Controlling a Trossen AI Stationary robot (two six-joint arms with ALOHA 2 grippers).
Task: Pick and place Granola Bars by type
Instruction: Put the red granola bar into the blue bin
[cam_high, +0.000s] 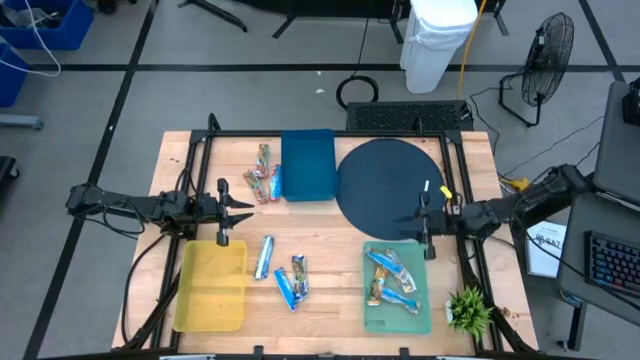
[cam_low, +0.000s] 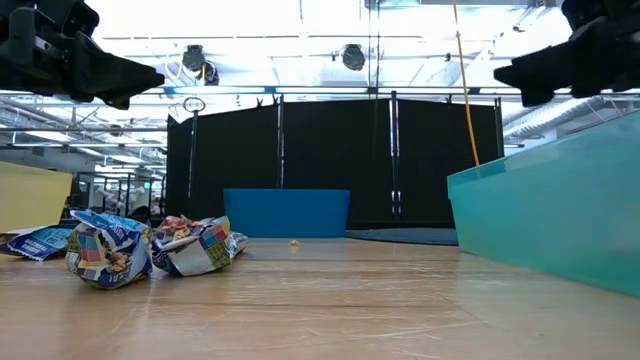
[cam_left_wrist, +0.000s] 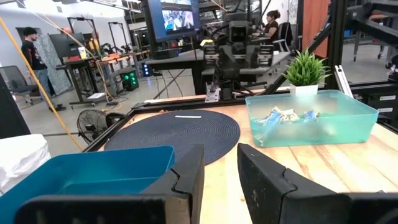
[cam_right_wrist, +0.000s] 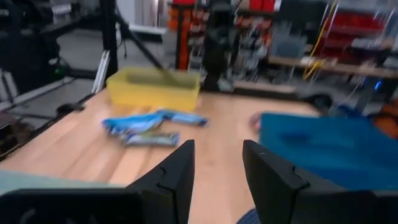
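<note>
Several blue-and-white granola bars lie flat on the wood near the table's middle front, and they also show in the right wrist view. Reddish multicoloured bars lie left of the blue tray. More blue bars lie in the green tray, which also shows in the left wrist view. The yellow tray holds nothing. My left gripper hovers open above the yellow tray's far edge. My right gripper hovers open above the round mat's near edge.
A dark round mat lies at the far right. A small potted plant stands at the near right corner. A black frame rail runs around the table's sides. Bare wood shows between the yellow and green trays.
</note>
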